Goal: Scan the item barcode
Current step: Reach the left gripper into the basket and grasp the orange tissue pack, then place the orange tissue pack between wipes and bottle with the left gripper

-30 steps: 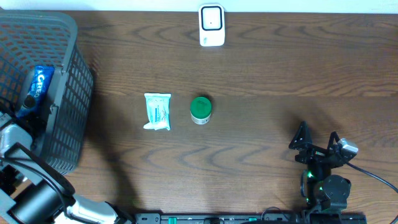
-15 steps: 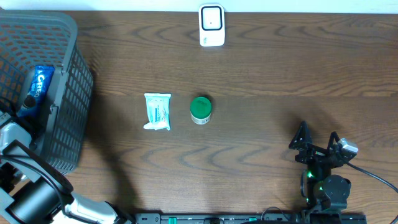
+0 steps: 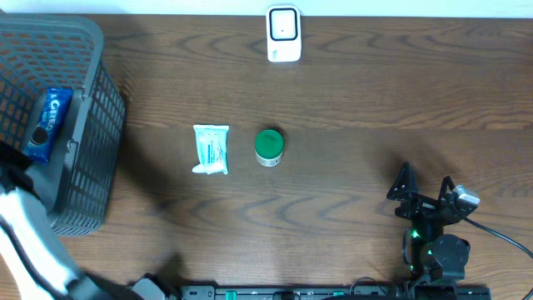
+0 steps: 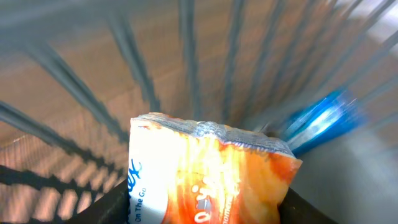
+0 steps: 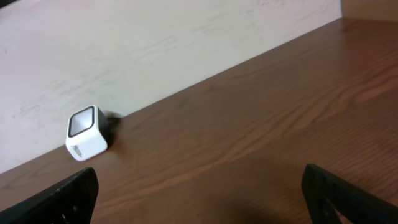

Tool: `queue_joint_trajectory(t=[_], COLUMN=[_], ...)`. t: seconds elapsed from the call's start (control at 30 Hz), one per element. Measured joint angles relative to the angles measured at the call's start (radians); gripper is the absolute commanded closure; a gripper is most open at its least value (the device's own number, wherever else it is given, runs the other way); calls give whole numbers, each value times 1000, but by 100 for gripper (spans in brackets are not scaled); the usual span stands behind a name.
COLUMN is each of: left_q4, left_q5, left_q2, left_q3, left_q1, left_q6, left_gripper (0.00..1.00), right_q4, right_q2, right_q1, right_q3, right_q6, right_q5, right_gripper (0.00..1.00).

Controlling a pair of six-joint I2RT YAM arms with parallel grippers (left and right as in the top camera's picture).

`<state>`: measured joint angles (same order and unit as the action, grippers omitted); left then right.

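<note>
we find the left claw [image 4: 202, 210] down inside the basket [image 3: 93, 142]. its two dark fingers [image 4: 102, 208] are closed partway onto an orange packet [image 4: 211, 177], which fills the gap between them. the packet is orange and white, with blue lettering at its lower left and a crimped silvery top edge, and it stands upright in the grip. behind it, also within the basket, lies a blue packet [image 4: 320, 118], blurred in the wrist view. from overhead that blue packet rests against the basket's right-hand wall. there we cannot make out the left claw itself, only its pale arm [image 3: 29, 233] at the basket's near corner.

the scanner [image 3: 283, 34], a small white box with a dark window, sits well apart from the basket at the far edge of the surface [image 3: 350, 100]. a white packet [image 3: 211, 149] lies flat to the right of the basket. a green-lidded jar [image 3: 269, 147] stands near it on the side away from the basket, not touching it. the right claw [image 3: 426, 185] is the thing furthest from the basket, close to the near edge. its jaws are spread wide and hold nothing.
</note>
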<state>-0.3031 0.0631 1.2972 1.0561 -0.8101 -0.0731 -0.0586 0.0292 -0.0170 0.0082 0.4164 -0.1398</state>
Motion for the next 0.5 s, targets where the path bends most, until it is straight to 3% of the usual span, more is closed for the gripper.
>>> queue_joint_trajectory(t=[0.27, 0.5], left_q4=[90, -4], left_q5=[-381, -601], left_q2=[-338, -383], left_q3=[70, 71], left_q1=[32, 359], left_q6=[-186, -274], left_gripper=[43, 43], right_q4=[0, 1], right_q2=[0, 0], right_q1=[0, 0], right_q3=[0, 0], right_q6=[0, 0], right_q5=[0, 0], right_gripper=[1, 1])
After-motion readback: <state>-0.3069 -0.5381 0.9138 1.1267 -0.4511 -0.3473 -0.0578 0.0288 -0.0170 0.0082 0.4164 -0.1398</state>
